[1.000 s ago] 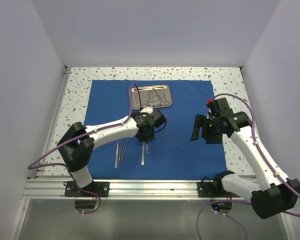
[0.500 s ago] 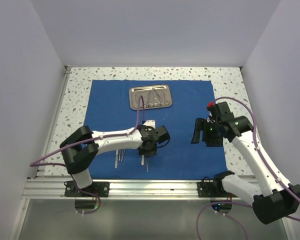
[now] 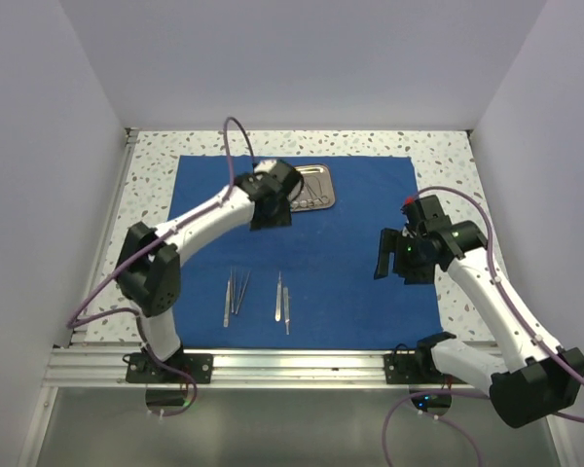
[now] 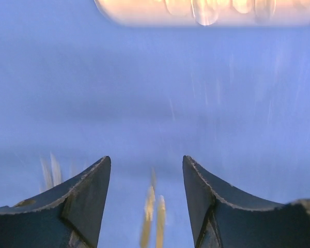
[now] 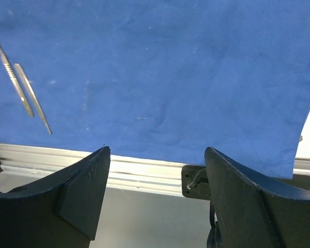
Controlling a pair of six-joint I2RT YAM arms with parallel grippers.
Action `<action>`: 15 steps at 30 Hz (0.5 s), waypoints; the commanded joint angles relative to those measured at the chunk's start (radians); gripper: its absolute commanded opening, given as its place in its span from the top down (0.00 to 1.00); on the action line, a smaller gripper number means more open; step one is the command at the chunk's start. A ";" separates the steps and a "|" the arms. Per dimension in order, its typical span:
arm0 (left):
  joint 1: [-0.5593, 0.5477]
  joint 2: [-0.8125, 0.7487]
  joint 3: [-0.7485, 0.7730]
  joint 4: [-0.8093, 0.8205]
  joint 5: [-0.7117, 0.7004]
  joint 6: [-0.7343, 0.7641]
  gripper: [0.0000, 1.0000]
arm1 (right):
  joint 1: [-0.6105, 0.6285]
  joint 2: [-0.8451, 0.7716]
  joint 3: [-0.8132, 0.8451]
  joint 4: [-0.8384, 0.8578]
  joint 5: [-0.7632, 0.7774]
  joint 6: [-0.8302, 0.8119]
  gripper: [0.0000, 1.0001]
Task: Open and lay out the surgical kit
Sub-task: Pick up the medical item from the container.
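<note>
Overhead, one royal-blue cloth (image 3: 360,272) lies spread flat across the middle of the speckled bench (image 3: 151,185). One shiny steel tray (image 3: 316,185) sits on the cloth at upper centre of the frame; whatever lies in it is too small to name. Lower down, near the cloth's bottom edge and left of centre, five slim steel instruments lie straight on the fabric, well apart from the tray. They form a trio of instruments (image 3: 236,295) on the left, close together, and a pair of instruments (image 3: 282,302) just to their right, side by side and nearly touching. The left gripper (image 3: 271,212) hangs over the tray's lower left part, hiding it from above. Its wrist view shows two dark fingers (image 4: 88,196) spread apart with blurred blue fabric and two blurred slim instruments between them, and the tray as a bright smear along the top edge. The right gripper (image 3: 382,251) hovers at centre right of the overhead frame, above bare cloth and well apart from tray and instruments. Its two fingers (image 5: 82,191) likewise stand wide with nothing held. Its wrist view looks down on the cloth's near edge, with the pair in the upper left corner and one aluminium rail (image 5: 41,155) along the bottom.
</note>
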 commanded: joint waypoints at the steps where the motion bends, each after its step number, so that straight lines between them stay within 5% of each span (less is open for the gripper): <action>1: 0.134 0.139 0.217 0.021 -0.001 0.196 0.40 | -0.003 0.038 0.058 0.005 0.030 -0.011 0.22; 9: 0.295 0.561 0.842 -0.062 0.077 0.332 0.41 | -0.022 0.128 0.116 0.011 0.056 -0.013 0.22; 15: 0.350 0.665 0.843 0.117 0.207 0.374 0.42 | -0.037 0.181 0.139 0.019 0.067 -0.015 0.22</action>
